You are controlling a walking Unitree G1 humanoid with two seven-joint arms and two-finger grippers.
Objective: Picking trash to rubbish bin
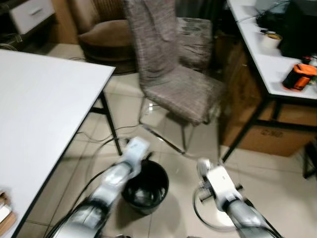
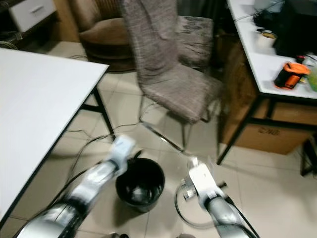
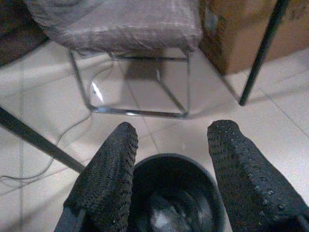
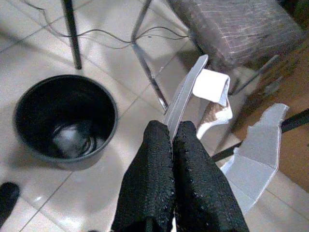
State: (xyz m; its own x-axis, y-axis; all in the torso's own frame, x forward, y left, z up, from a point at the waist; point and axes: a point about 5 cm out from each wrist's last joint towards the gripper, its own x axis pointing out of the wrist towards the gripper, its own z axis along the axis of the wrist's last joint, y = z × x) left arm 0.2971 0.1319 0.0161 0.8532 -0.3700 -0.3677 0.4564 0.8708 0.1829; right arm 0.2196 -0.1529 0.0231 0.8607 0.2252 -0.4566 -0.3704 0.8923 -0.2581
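A round black rubbish bin stands on the tiled floor between my two arms, with something shiny at its bottom. My left gripper hovers over the bin's rim, open, with nothing between its fingers. To the right of the bin and apart from it, my right gripper is shut on the trash. The trash is a flat grey-white piece of packaging that sticks up from the fingertips, with a white scrap hanging at its far side.
A grey fabric chair on a chrome frame stands just beyond the bin. A white table is at the left, with cables on the floor beside its leg. At the right are a desk and, under it, a cardboard box.
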